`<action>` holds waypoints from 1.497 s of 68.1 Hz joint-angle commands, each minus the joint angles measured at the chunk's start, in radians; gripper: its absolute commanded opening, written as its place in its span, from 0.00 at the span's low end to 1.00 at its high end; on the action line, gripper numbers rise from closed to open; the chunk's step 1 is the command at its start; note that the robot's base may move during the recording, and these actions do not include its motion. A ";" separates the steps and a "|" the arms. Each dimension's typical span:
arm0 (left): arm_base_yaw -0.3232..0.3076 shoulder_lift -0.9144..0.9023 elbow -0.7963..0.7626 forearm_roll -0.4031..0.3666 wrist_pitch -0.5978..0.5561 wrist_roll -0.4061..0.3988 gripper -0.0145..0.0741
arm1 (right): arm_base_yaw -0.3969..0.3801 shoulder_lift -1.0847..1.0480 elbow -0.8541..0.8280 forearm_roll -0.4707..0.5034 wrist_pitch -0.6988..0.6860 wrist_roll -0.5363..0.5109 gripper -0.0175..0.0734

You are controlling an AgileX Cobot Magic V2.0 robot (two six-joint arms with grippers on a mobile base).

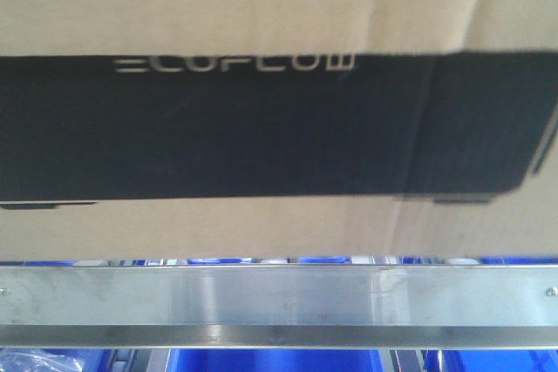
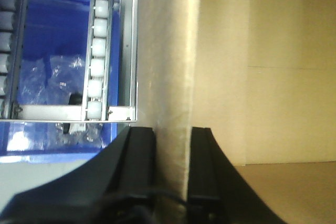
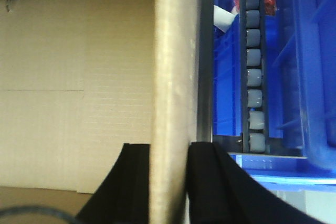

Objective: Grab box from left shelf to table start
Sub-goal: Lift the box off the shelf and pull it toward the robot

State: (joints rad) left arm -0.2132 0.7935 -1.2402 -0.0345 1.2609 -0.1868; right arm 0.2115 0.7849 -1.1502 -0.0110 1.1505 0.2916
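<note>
The brown cardboard box (image 1: 261,6) with a black panel lettered "ECOFLOW" fills the front view, just above the left shelf's silver front rail (image 1: 279,298). My left gripper (image 2: 173,135) is shut on the box's left wall (image 2: 170,51), one finger outside, one inside the open box. My right gripper (image 3: 169,150) is shut on the box's right wall (image 3: 173,51) the same way. White rollers (image 2: 97,51) of the shelf run beside the box in the left wrist view; grey rollers (image 3: 254,77) show in the right wrist view. The table is out of view.
Blue plastic bins (image 1: 279,361) sit below the rail and beside the box (image 3: 304,77). A bin in the left wrist view holds clear plastic bags (image 2: 52,77). Shelf frame bars (image 2: 131,45) stand close to the box walls.
</note>
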 commanded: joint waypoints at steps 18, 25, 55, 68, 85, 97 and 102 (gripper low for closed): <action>-0.002 -0.138 0.000 0.034 -0.026 -0.007 0.05 | -0.012 -0.135 0.038 -0.129 -0.091 -0.011 0.26; -0.002 -0.175 0.000 0.034 -0.004 -0.007 0.05 | -0.012 -0.137 0.040 -0.129 -0.089 -0.011 0.26; -0.002 -0.217 0.019 0.049 0.045 -0.002 0.05 | -0.012 -0.141 0.038 -0.128 -0.095 -0.011 0.26; -0.002 -0.217 0.055 0.049 0.045 -0.002 0.05 | -0.012 -0.151 0.038 -0.132 -0.103 -0.022 0.26; -0.002 -0.217 0.063 0.049 0.028 -0.002 0.05 | -0.012 -0.151 0.038 -0.134 -0.104 -0.022 0.26; -0.002 -0.217 0.063 0.049 -0.026 -0.002 0.05 | -0.012 -0.151 0.038 -0.134 -0.105 -0.022 0.26; -0.002 -0.217 0.063 0.049 -0.044 -0.002 0.05 | -0.012 -0.151 0.038 -0.134 -0.105 -0.022 0.26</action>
State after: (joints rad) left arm -0.2132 0.5856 -1.1430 -0.0474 1.2609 -0.1783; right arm 0.2130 0.6360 -1.0830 0.0450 1.1512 0.2832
